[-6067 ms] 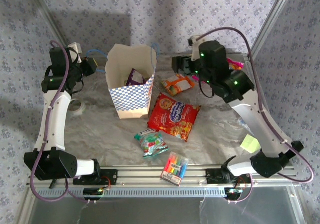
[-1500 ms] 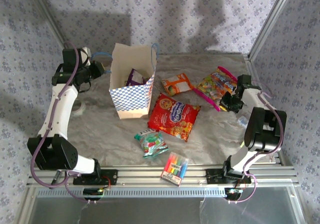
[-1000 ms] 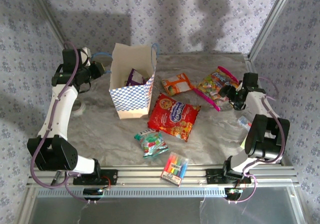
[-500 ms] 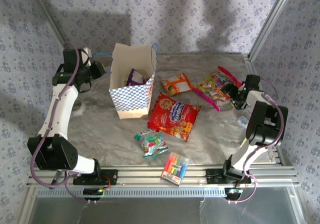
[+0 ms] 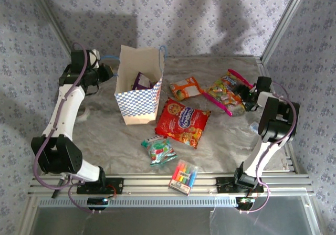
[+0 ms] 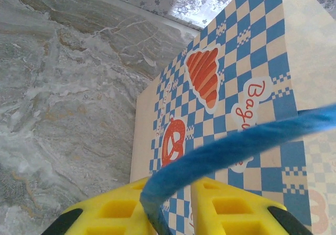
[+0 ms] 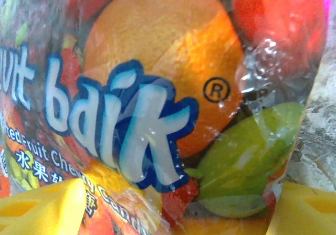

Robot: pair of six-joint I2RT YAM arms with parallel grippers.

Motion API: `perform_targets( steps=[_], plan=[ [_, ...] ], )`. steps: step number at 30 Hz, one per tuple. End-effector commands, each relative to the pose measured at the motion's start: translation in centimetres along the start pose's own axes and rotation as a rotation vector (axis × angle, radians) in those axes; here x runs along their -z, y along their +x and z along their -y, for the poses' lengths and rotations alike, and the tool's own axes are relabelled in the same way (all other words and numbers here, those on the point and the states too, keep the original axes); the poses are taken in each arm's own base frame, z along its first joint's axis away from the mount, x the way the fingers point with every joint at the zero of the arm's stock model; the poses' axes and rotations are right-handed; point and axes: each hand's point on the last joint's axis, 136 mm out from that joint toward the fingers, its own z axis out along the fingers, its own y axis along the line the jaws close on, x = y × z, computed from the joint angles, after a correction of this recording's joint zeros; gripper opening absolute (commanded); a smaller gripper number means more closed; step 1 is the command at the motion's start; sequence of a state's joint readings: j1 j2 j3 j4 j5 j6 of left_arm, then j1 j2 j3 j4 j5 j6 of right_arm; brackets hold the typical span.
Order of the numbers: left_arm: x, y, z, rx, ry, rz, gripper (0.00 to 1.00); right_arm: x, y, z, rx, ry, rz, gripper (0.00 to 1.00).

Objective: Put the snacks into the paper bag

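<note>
The paper bag [image 5: 137,91] stands upright at the back left with a purple packet [image 5: 140,80] inside. My left gripper [image 5: 107,72] is at its left rim, shut on the blue cord handle [image 6: 236,146], which runs between the yellow fingers [image 6: 110,209]. The pink-edged candy bag [image 5: 227,91] lies at the back right. My right gripper [image 5: 245,95] is at its right end, jaws wide open, the candy bag [image 7: 157,88] between its fingertips [image 7: 42,209]. The red cookie bag [image 5: 182,121], an orange-white packet [image 5: 187,87] and a green-red packet [image 5: 159,150] lie on the table.
A clear pack of coloured markers [image 5: 183,176] lies near the front rail. The metal frame post [image 5: 278,30] rises close behind the right arm. The right arm's upper link [image 5: 275,122] stands over the table's right edge.
My right gripper has closed in on the candy bag's right end, which now lies between its fingers. The left arm has shifted slightly toward the paper bag, still holding the cord.
</note>
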State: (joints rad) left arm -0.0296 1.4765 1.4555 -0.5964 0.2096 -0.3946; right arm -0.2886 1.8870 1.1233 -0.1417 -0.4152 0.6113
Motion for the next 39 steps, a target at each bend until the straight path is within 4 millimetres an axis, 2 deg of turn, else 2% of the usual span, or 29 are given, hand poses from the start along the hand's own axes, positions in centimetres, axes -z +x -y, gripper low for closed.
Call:
perform_targets(
  steps=[1, 5, 6, 7, 10, 16, 22, 29, 34, 39],
  plan=[
    [0.5, -1.4, 0.9, -0.012, 0.009, 0.033, 0.24, -2.0, -0.7, -0.9, 0.014, -0.036, -0.002, 0.82],
    [0.6, -1.5, 1.0, -0.019, 0.007, 0.031, 0.24, -2.9, -0.1, -0.3, 0.005, -0.014, -0.031, 0.72],
    [0.6, -1.5, 1.1, -0.02, 0.008, 0.032, 0.24, -3.1, 0.1, 0.0, 0.002, -0.003, -0.036, 0.66],
    [0.7, -1.5, 1.2, -0.022, 0.009, 0.03, 0.24, -2.9, -1.0, -0.8, 0.012, -0.011, -0.013, 0.58],
    [0.7, -1.4, 1.1, -0.021, 0.006, 0.027, 0.24, -2.9, -1.3, -0.8, -0.015, -0.007, -0.007, 0.36],
    [1.2, -1.2, 1.2, -0.024, 0.006, 0.031, 0.24, -2.3, -1.2, -1.4, 0.006, -0.012, -0.029, 0.27],
    [1.7, -1.1, 1.3, -0.028, 0.008, 0.039, 0.24, -0.6, -0.1, -1.0, 0.096, 0.034, -0.061, 0.1],
    [2.3, -0.9, 1.3, -0.026, 0.013, 0.043, 0.24, 1.9, 1.6, -0.4, 0.262, 0.082, -0.132, 0.08],
    [3.0, -0.8, 1.5, -0.03, 0.019, 0.054, 0.24, 2.8, 3.1, 0.6, 0.385, 0.115, -0.188, 0.07],
    [3.9, -0.8, 1.6, -0.031, 0.023, 0.065, 0.24, 3.8, 5.0, -0.1, 0.588, 0.069, -0.247, 0.08]
  ],
)
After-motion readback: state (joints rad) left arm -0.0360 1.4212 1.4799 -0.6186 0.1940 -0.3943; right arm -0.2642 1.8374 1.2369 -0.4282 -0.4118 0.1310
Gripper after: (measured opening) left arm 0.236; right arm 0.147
